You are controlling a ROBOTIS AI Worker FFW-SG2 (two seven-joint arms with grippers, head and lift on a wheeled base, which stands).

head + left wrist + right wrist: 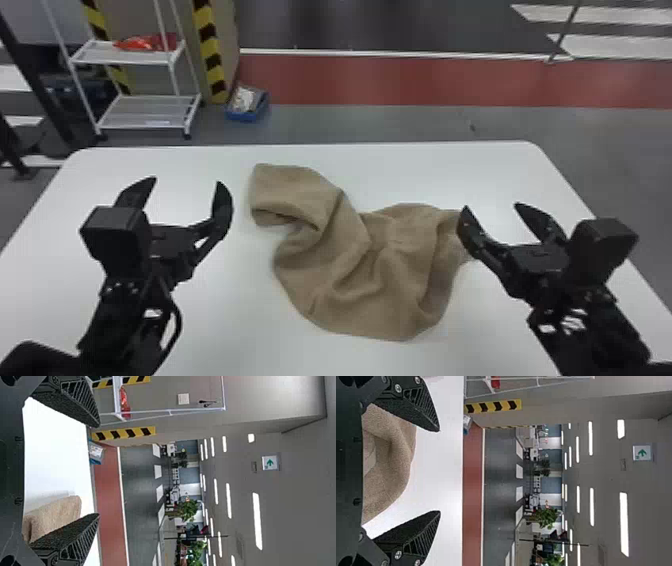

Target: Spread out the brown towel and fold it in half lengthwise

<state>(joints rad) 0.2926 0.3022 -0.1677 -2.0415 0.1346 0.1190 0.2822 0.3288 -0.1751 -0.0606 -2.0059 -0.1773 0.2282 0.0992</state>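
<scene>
With the brown towel lying crumpled mid-table, the left gripper and right gripper are both holding their fingers apart, empty, and the doubled-over roll at its far left is risking a multi-layer pinch that would keep the cloth bunched when pulled.

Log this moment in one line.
Brown cloth towel: bunched on white table | black two-fingered left end effector: open, empty | black two-fingered right end effector: open, near towel | fold: pending
</scene>
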